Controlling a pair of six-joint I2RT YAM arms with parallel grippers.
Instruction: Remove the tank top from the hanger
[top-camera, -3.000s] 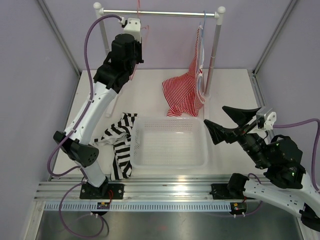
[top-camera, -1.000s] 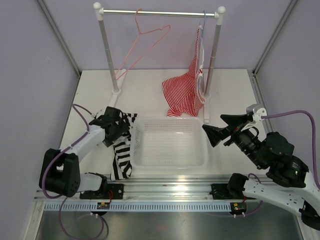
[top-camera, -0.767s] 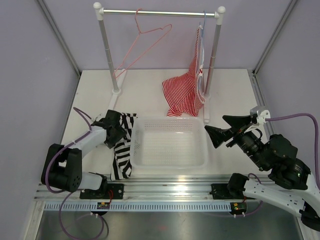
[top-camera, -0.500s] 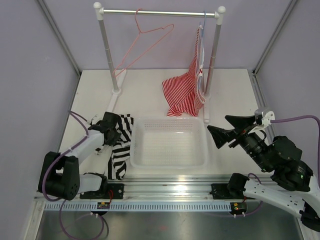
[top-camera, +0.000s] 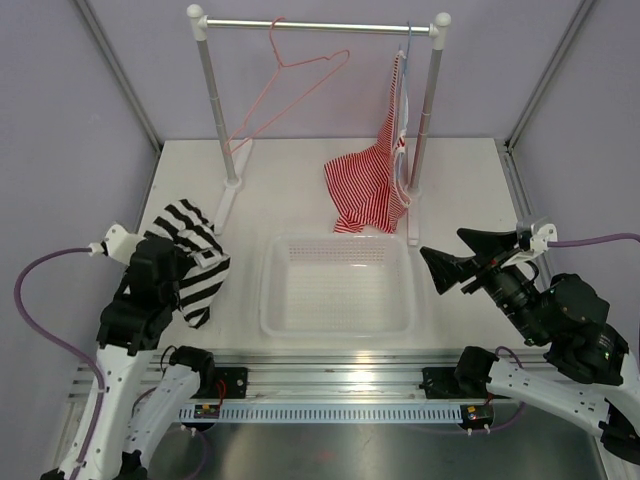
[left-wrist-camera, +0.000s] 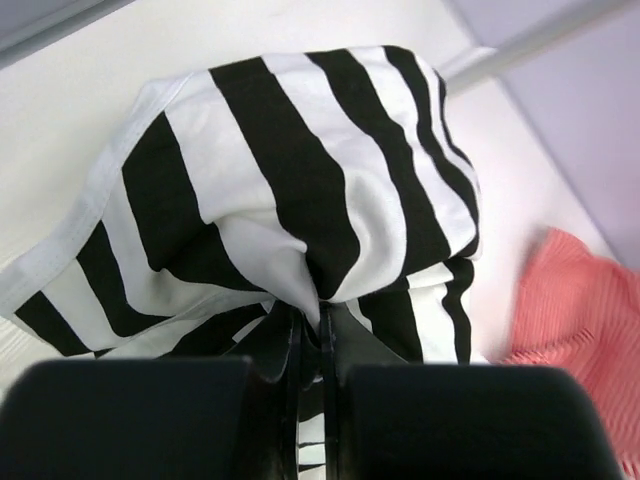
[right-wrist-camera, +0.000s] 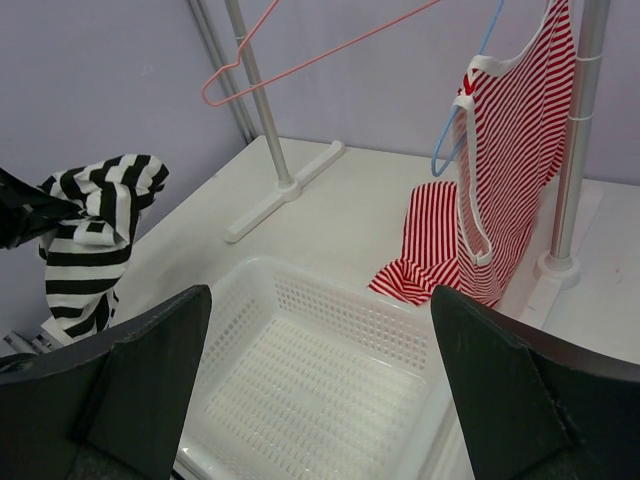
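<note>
1. The soft sleeveless tank top with bold black and white stripes (top-camera: 190, 262) hangs in a bunch from the left gripper (left-wrist-camera: 308, 345). It is lifted above the left edge of the white table (top-camera: 300, 170), just left of the white perforated plastic basket (top-camera: 266, 300).
2. The jaws of the left gripper are pressed together on one small fold of this fabric, and the rest of the cloth drapes loosely around them.
3. The thin pink wire hanger (top-camera: 280, 62) hangs bare and tilted on the metal rail (top-camera: 320, 26) at the far edge. We therefore judge that the garment is already off and that only putting it down remains.
4. The right gripper (top-camera: 442, 243) stands wide open and holds nothing, near the right wall of the basket.
5. To finish well, we should carry the cloth high enough that its lowest part passes over the basket rim without dragging. We should open the jaws only when its weight rests on something. The basket as the destination is our guess.
6. The pinch is small, so we should move slowly, otherwise the fabric may slip out.
</note>
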